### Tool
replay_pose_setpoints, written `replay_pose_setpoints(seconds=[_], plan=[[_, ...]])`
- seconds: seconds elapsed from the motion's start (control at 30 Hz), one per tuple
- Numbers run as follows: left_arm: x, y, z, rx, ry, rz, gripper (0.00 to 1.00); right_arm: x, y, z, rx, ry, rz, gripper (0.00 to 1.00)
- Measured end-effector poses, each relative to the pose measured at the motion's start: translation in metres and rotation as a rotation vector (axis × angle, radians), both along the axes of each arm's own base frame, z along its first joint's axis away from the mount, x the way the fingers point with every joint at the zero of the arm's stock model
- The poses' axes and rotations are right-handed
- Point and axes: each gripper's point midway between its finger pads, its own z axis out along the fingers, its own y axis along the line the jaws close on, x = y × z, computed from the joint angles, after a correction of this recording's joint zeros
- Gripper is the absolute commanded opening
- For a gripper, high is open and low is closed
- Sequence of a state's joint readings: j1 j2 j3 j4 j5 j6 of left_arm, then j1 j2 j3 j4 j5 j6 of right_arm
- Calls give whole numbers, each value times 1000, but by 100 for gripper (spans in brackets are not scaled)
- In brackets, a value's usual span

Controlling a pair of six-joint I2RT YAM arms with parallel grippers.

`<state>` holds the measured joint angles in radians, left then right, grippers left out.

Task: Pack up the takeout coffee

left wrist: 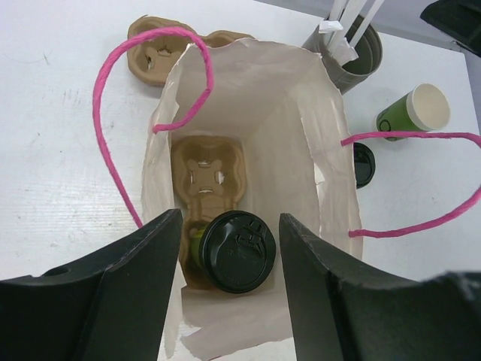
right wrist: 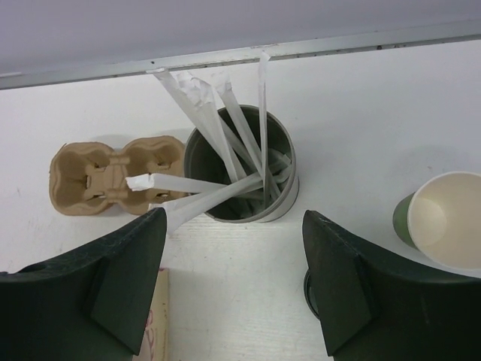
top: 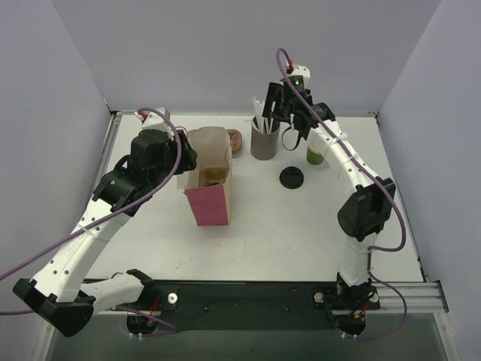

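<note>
**Cup bagged, straws ahead: two places it could go wrong**

Nearest, the takeout coffee (left wrist: 234, 252) sits lidded in the near pocket of the cardboard carrier (left wrist: 207, 169), at the bottom of the paper bag (left wrist: 319, 150). Both fingers of the left gripper (left wrist: 231, 219) are high above the lid. A crooked lift could catch the bag wall or a pink handle (left wrist: 98, 90) and tip the bag, coffee included.

Farther back, if the right gripper (right wrist: 233, 218) drops off-centre, it could bend the wrapped straws (right wrist: 197, 98), topple the straw holder (right wrist: 285, 188) or knock the open cup (right wrist: 443, 218) just beside it.

The left arm is bent, its wrist aimed down into the bag, fingers spread and holding nothing. The right arm reaches to the far edge, fingers spread and empty above the straws.
</note>
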<state>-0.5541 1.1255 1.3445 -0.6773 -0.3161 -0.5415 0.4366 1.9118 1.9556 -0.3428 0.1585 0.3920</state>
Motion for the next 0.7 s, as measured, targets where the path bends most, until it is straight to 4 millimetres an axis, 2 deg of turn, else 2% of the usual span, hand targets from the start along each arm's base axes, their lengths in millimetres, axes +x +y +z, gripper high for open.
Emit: replay_pose_setpoints(seconds=[0.33,0.7], plan=[[0,-1,7,-10,-11,-10,64,30,-19,-31,-13,25,-54,65],[1,8,20,2,-40,18,63,66,-44,-39,-20,-3,-103,52]])
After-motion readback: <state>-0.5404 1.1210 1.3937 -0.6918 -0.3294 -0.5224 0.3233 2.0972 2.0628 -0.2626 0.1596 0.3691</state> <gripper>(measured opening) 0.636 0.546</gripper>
